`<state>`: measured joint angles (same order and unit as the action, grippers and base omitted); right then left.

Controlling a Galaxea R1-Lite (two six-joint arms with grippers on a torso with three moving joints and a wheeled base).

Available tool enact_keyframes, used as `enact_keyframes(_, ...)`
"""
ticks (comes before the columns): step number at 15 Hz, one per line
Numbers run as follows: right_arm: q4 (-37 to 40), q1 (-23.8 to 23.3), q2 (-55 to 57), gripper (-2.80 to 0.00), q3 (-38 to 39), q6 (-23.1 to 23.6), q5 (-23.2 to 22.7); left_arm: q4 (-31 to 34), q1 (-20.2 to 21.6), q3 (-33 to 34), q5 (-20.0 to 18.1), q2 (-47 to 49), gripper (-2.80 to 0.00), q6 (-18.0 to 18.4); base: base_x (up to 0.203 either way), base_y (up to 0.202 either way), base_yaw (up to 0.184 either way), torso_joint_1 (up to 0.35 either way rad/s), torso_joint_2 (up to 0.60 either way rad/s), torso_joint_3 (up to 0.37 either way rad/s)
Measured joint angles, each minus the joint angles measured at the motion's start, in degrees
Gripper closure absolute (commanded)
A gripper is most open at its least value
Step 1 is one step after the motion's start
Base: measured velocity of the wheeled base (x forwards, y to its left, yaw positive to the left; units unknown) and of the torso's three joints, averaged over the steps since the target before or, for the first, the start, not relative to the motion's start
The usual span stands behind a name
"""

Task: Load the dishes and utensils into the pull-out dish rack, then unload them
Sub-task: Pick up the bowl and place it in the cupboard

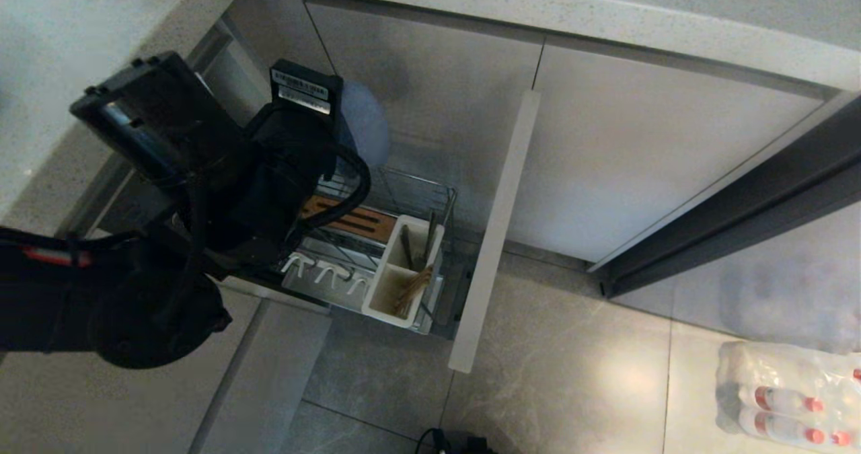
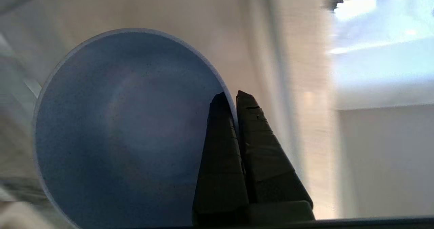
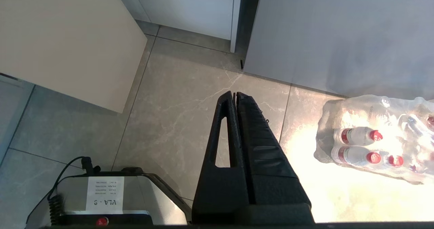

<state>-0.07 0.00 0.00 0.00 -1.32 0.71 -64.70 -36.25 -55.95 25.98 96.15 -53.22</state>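
left wrist view is showing the left gripper (image 2: 234, 98) pinching the rim of a round dusty-blue dish (image 2: 122, 130), one finger (image 2: 220, 147) lying inside the rim and the other on the outside, the jaws drawn nearly together with only the thin wall between them. whether this is the bowl or the plate is hard to tell from this close (it is filling most of the picture, its inside facing the camera). head view is showing the same dish (image 1: 366, 128) as a pale blue shape peeking out past the left arm's wrist, held up above the pull-out dish rack (image 1: 403, 198) and apart from it, in front of the cabinet doors.

the rack is standing pulled out from the cabinet, its beige front panel (image 1: 494, 239) running edge-on toward the floor. inside it, the brown slotted wooden strip (image 1: 353, 220) is lying partly hidden behind the arm, with white hooks (image 1: 323, 269) just beside it. the white utensil caddy (image 1: 397, 272) is sitting at the front of the rack; the chopsticks (image 1: 412, 291) are leaning in its nearer compartment and a darker slim utensil, likely the fork (image 1: 407, 247), is standing in the farther one.

right wrist view is showing the right gripper (image 3: 234, 95) with its fingers pressed together, holding nothing, hanging over the tiled floor (image 3: 176, 113) near a wrapped pack of bottles (image 3: 376, 147).
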Motion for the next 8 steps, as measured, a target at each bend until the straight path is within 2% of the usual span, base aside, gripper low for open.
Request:
enact_keyframes(4, 0.0, 0.0, 0.0, 0.00, 0.0, 0.0, 0.0, -1.0, 1.6, 0.1, 0.9, 3.3, 0.00, -0.4, 0.000, 0.000, 0.000, 0.000, 0.00, 0.000)
enact_keyframes(8, 0.0, 0.0, 0.0, 0.00, 0.0, 0.0, 0.0, -8.7, 2.7, 0.3, 0.9, 7.7, 0.00, 1.0, 0.000, 0.000, 0.000, 0.000, 0.00, 0.000)
